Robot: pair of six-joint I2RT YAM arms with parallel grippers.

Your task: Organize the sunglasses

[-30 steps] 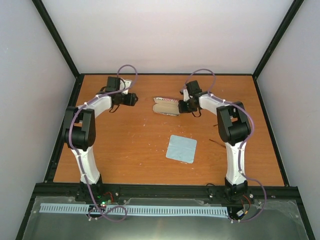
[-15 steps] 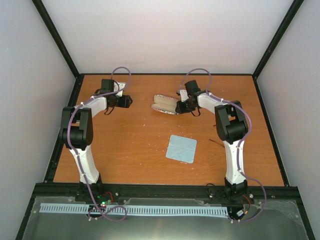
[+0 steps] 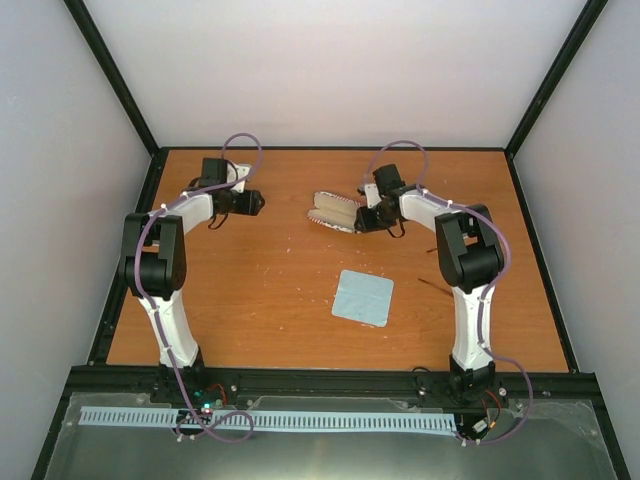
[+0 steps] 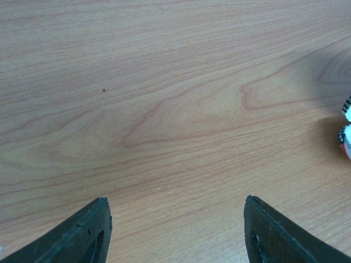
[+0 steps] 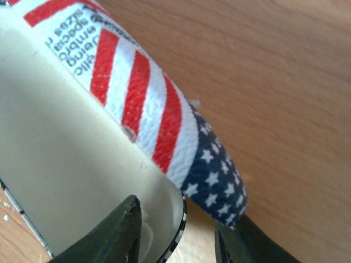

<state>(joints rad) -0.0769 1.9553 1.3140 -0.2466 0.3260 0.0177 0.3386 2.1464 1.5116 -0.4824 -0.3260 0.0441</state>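
The oval flag-patterned case point(image 3: 336, 209) lies open at the back middle of the table, its cream lining point(image 5: 60, 142) facing up. My right gripper point(image 3: 369, 217) is at the case's right end. Its jaws stand open astride the rim of the striped shell point(image 5: 164, 120), without pinching it point(image 5: 176, 227). My left gripper point(image 3: 254, 203) hovers to the left of the case, open over bare wood point(image 4: 175, 205). A thin dark sliver point(image 3: 428, 284) shows beside the right forearm. I cannot tell whether it is the sunglasses.
A light blue square cloth point(image 3: 363, 297) lies flat in the middle of the table, nearer the arm bases. The case's tip point(image 4: 346, 134) peeks in at the right edge of the left wrist view. Black frame rails border the table point(image 3: 250, 290).
The right jaws have gone from shut to parted at the case's end. The case now lies spread open. The left gripper drew back slightly to the left.
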